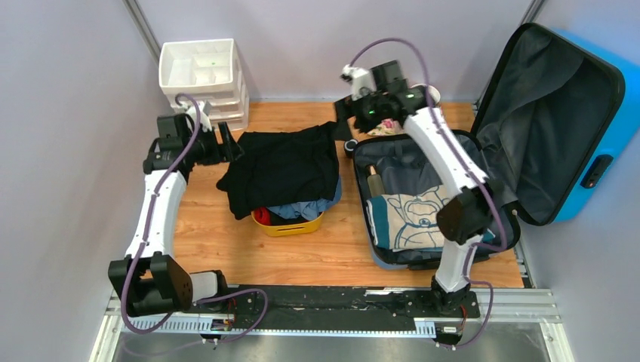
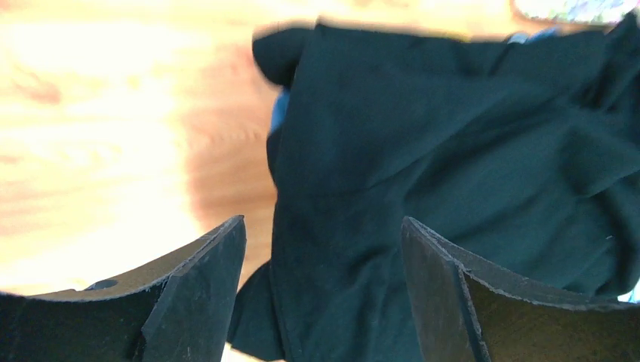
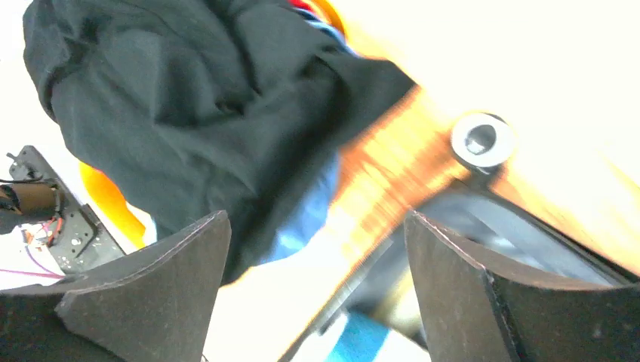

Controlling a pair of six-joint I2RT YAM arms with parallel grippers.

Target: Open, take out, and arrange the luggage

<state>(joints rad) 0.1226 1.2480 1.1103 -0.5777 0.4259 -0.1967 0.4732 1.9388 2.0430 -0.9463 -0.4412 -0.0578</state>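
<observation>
Both pincers gape, holding nothing — left pincer [image 2: 323,226] at the left edge of the black garment [image 1: 283,166], right pincer [image 3: 317,219] at its far right corner, open luggage [image 1: 607,90] just right of it. Risk: the garment, heaped loosely on the yellow tub [image 1: 290,225] between them, may slide onto the tabletop [image 1: 211,241] or snag a pincer. Left arm [image 1: 155,211] elbow-bent, right arm [image 1: 445,154] stretched over the luggage — wrists facing inward.

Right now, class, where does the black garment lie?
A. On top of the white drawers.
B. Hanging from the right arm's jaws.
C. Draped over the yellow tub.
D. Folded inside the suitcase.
C: the black garment is spread across the yellow tub, which stands to the left of the open suitcase.
</observation>
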